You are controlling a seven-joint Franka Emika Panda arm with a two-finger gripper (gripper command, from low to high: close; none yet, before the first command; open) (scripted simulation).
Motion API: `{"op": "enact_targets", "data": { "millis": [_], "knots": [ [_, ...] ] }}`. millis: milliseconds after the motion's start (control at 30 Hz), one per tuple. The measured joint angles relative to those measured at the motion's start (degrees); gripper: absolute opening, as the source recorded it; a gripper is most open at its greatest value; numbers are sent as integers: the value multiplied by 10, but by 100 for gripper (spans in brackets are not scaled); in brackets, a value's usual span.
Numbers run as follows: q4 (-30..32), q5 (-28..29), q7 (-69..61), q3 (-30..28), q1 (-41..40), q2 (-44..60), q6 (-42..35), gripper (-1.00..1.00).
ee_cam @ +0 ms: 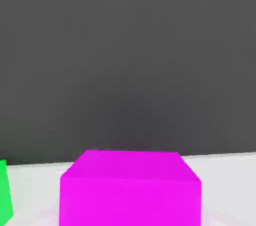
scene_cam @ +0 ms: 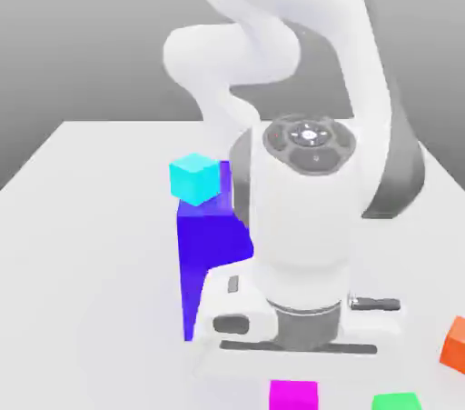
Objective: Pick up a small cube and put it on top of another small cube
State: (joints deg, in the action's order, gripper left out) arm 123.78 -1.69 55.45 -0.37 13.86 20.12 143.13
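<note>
1. We see the white desk [scene_cam: 82, 217] carrying everything; its far edge meets a grey backdrop.
2. The white robot arm [scene_cam: 300, 208] bends down over the middle of the desk, and its hand sits low near the desk's near edge, hiding much of what lies behind it.
3. The gripper [scene_cam: 295, 358] hangs at the base of that hand, by the pink cube; we cannot tell how it is set.
4. A tall blue-purple block [scene_cam: 207, 254] stands upright on the desk, at the exterior view's left of the arm and partly behind the hand.
5. A small cyan cube [scene_cam: 194, 177] rests on top of the blue-purple block, touching its upper face.
6. The small pink cube [scene_cam: 293, 395] is at the desk's near edge, directly below the hand; in the hand view the same pink cube [ee_cam: 131, 190] shows close to the camera.
7. A small green cube [scene_cam: 396, 402] lies near the pink one, toward the exterior view's right, apart from it.
8. An orange cube [scene_cam: 455, 345] sits by the desk's edge at the exterior view's right.
</note>
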Motion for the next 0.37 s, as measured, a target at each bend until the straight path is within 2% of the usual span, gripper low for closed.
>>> {"op": "enact_targets", "data": {
  "millis": [67, 167, 200, 367],
  "knots": [
    [1, 15, 25, 13, 33, -8, -1, -100],
    [-1, 23, 37, 15, 49, 34, 40, -100],
    [-2, 24, 38, 15, 51, 53, 58, 100],
    [-2, 24, 38, 15, 51, 53, 58, 100]
  ]
}}
